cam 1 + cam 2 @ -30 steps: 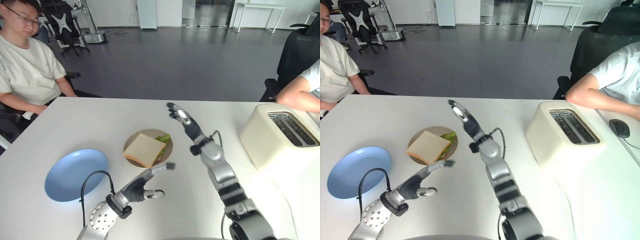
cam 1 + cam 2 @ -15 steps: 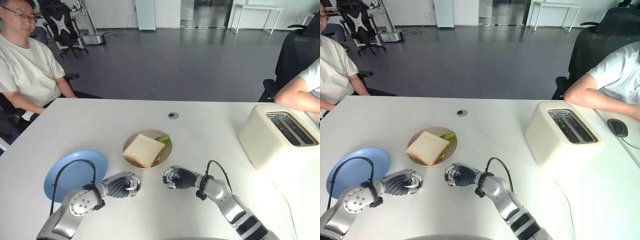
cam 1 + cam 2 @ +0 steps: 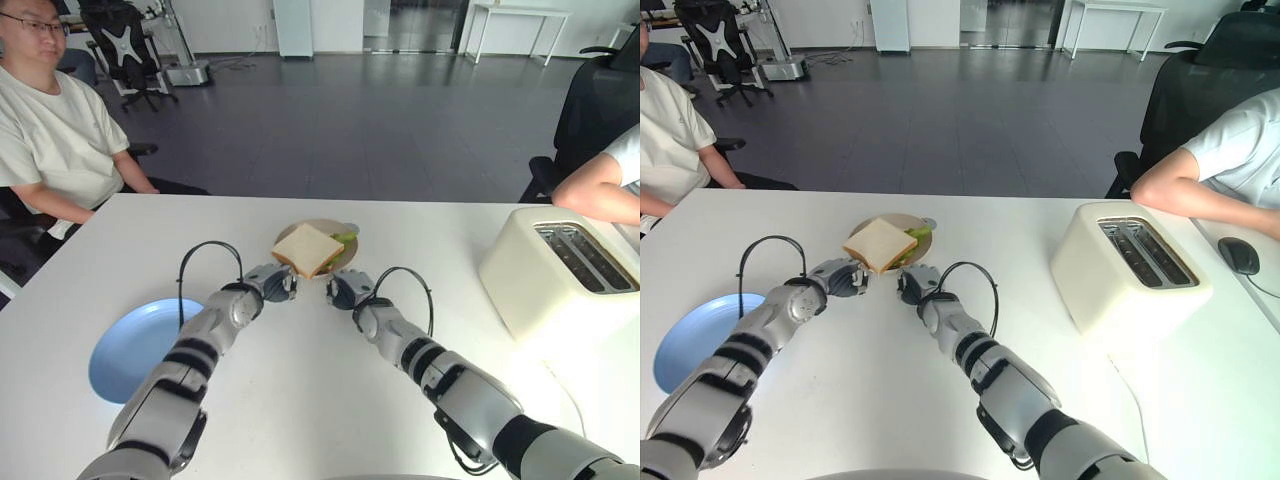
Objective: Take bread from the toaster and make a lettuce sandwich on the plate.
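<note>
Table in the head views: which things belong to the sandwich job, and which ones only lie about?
Belong to the job:
toaster
brown plate
bread slice on it
lettuce under the bread
left robot hand and right robot hand, both curled, holding nothing, near the plate

Lying about:
blue plate, bare
computer mouse right of the toaster

one blue plate, one tan plate, one sandwich, one toaster.

Both arms are stretched forward; the left hand and right hand are held curled into fists, just apart, side by side.
</note>
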Robot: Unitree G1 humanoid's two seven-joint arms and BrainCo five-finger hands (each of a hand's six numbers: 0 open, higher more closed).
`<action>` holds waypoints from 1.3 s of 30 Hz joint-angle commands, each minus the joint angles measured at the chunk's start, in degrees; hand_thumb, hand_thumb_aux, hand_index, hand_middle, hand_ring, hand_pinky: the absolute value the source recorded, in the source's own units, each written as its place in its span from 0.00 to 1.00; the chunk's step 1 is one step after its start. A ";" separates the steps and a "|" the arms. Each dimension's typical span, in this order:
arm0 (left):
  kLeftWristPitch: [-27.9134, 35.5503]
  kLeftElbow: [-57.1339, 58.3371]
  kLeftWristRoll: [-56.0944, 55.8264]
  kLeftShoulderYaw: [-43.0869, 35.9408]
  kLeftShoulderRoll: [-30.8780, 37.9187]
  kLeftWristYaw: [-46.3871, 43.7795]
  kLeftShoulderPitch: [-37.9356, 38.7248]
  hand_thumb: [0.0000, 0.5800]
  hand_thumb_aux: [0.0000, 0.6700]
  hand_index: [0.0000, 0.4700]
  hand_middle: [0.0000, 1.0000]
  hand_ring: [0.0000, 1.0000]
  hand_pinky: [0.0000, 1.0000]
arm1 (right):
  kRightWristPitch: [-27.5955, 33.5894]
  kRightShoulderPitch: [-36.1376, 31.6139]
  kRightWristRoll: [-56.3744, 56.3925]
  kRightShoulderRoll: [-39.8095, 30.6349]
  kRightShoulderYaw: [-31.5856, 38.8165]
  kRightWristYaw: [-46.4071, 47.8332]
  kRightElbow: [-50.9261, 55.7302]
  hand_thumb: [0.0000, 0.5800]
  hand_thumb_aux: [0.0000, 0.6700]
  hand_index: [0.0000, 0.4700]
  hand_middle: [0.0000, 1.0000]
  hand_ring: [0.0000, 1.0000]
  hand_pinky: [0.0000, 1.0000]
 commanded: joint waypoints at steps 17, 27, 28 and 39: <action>-11.66 -45.77 -42.77 16.65 -3.39 -3.13 36.08 0.00 0.00 0.00 0.00 0.00 0.00 | -20.05 50.98 33.93 -19.34 -25.89 11.31 -66.25 0.00 0.00 0.00 0.00 0.00 0.00; -10.30 -60.34 -56.95 19.79 -10.33 -6.60 51.76 0.00 0.00 0.00 0.00 0.00 0.00 | -24.07 66.86 42.29 -16.20 -29.67 17.70 -76.05 0.00 0.00 0.00 0.00 0.00 0.00; -10.39 -60.24 -56.57 20.03 -10.27 -6.99 52.57 0.00 0.00 0.00 0.00 0.00 0.00 | -24.06 67.30 42.44 -15.80 -29.75 18.11 -76.19 0.00 0.00 0.00 0.00 0.00 0.00; -10.38 -59.92 -53.72 21.66 -11.97 -8.90 55.42 0.00 0.00 0.00 0.00 0.00 0.00 | -24.10 66.91 42.11 -13.67 -32.13 20.79 -75.61 0.00 0.00 0.00 0.00 0.00 0.00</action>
